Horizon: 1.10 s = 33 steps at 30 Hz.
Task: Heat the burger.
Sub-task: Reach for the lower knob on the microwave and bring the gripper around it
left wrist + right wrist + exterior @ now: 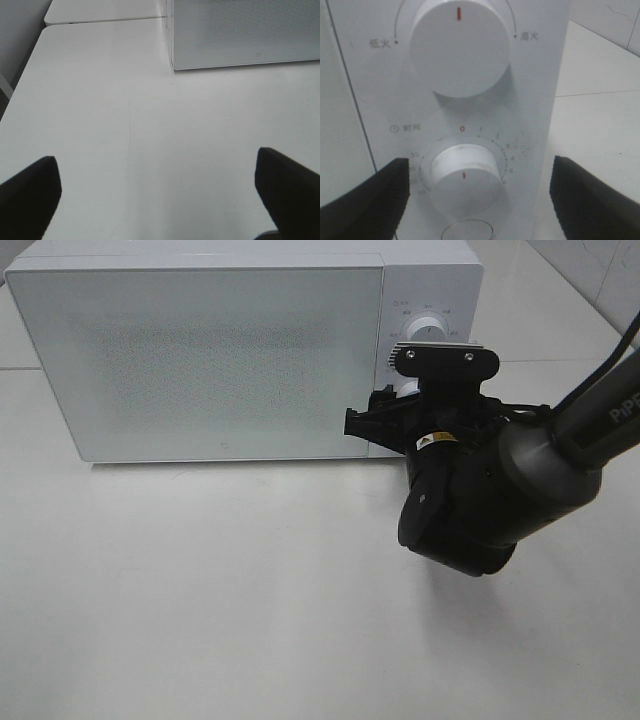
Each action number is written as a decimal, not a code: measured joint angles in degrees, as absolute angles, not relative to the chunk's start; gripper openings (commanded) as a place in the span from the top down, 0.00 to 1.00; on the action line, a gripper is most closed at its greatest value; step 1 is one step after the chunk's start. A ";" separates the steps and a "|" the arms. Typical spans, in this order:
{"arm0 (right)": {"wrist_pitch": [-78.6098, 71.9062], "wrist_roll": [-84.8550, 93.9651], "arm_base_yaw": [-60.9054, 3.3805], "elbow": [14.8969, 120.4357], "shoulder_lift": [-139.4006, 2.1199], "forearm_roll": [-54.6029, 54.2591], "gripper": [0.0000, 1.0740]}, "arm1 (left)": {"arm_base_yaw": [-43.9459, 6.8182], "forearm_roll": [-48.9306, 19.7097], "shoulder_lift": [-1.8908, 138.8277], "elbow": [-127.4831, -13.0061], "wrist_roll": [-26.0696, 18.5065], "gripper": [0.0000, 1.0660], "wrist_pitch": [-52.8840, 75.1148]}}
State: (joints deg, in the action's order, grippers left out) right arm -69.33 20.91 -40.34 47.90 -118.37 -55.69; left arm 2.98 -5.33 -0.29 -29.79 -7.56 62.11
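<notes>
Right gripper [477,172], jaws spread, faces the microwave's [250,252] timer knob [465,182], whose mark sits at 0. Left gripper [157,185] hangs spread over the tabletop [125,125]. No burger shows; it is presumably behind the shut door [200,360] at the tabletop's far edge. The jaws should centre on the knob, close squarely on its rim, then turn clockwise. The panel [540,100] reads 低火 and 高火 round the upper knob [460,47] and 时间 by the dial; the arm [590,420] bears "PiPE".

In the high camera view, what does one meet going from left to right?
Microwave door → control panel → lettered link of the right arm.
</notes>
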 measured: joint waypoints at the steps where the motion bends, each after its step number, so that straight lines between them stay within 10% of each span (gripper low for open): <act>1: -69.33 20.91 -39.99 48.47 -118.77 -55.69 0.30 | 2.98 -5.33 -0.29 -29.79 -7.56 0.08 62.11; 33: -68.70 22.69 -39.71 49.62 -119.40 -56.15 0.37 | 2.98 -5.33 -0.29 -29.79 -7.56 0.08 62.11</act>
State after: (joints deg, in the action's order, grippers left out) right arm -68.70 22.69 -39.71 49.62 -119.40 -56.15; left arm 2.98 -5.33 -0.29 -29.79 -7.56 62.11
